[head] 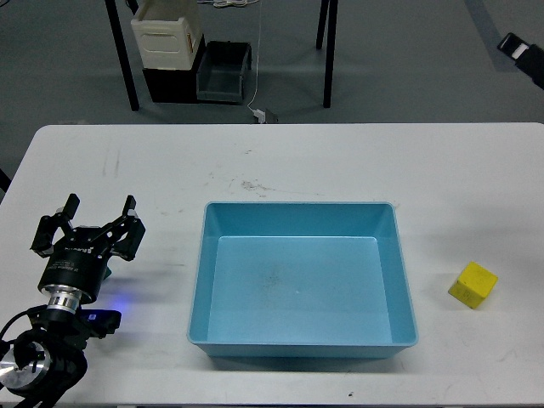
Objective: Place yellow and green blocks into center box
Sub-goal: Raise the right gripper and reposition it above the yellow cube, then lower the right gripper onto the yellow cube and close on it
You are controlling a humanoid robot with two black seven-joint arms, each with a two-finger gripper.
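Note:
A yellow block (473, 284) lies on the white table (340, 166), to the right of the empty blue box (197, 280) that stands at the table's center. Only a bit of the green block shows behind my left gripper. My left gripper (87, 223) is open and empty above the table's left front part, left of the box. Only a small dark part of my right gripper (525, 54) shows at the top right edge, far above and behind the yellow block. Its fingers cannot be told apart.
Behind the table on the floor stand a white crate (167, 34) on black bins (223, 72), between dark table legs (330, 51). A white cable (257, 76) hangs down to a plug on the floor.

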